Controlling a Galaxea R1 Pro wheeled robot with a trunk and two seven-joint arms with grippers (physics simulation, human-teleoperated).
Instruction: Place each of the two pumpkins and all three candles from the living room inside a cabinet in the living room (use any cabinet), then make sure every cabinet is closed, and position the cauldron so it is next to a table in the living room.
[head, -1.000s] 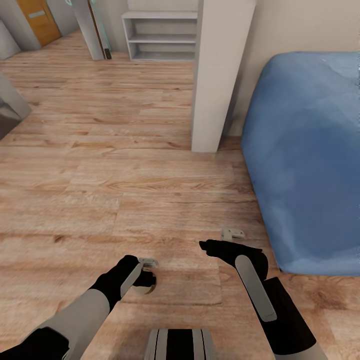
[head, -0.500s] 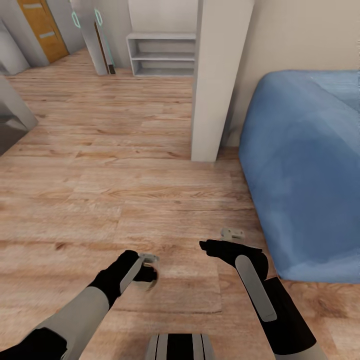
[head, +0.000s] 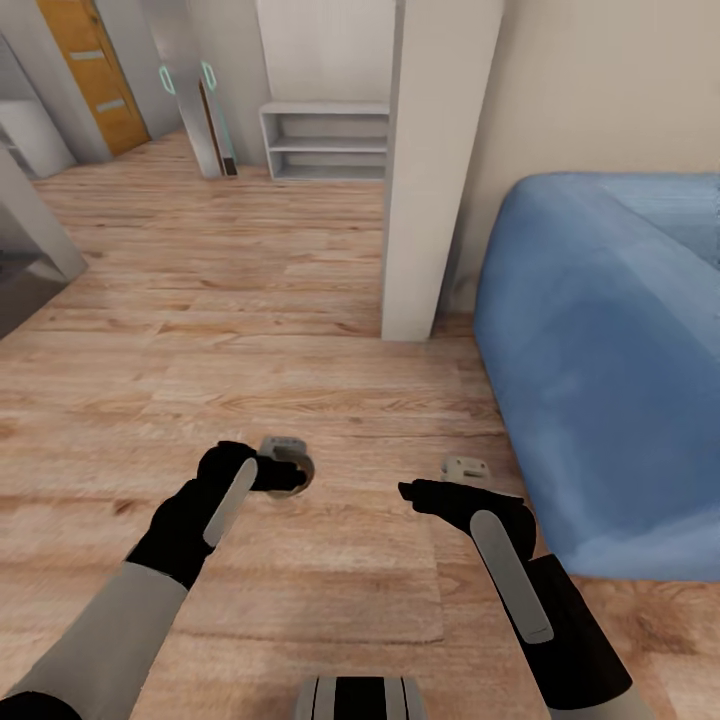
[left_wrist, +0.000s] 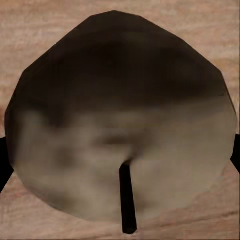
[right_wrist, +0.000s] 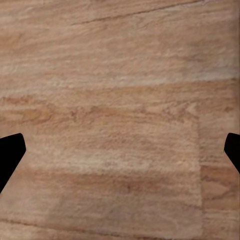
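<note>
A candle (left_wrist: 120, 125), tan-brown with a pale flat top and a thin dark wick, sits very close in the left wrist view, and my left gripper (head: 288, 470) is shut on it. In the head view that gripper hangs over the wooden floor (head: 250, 300) at lower left. My right gripper (head: 440, 487) stands open at lower right; its black fingertips (right_wrist: 10, 152) sit wide apart over bare floorboards with nothing between them. The pumpkins, the cabinet and the cauldron are out of view.
A large blue sofa (head: 600, 370) lies along the right side. A white pillar (head: 435, 170) stands ahead, just left of it. Farther back are a low white shelf unit (head: 325, 140) and an orange door (head: 90, 70). Open floor stretches ahead and left.
My left arm has lifted and moved forward with the candle. The head view has tilted up a little, showing more of the far room. The right arm has not moved.
</note>
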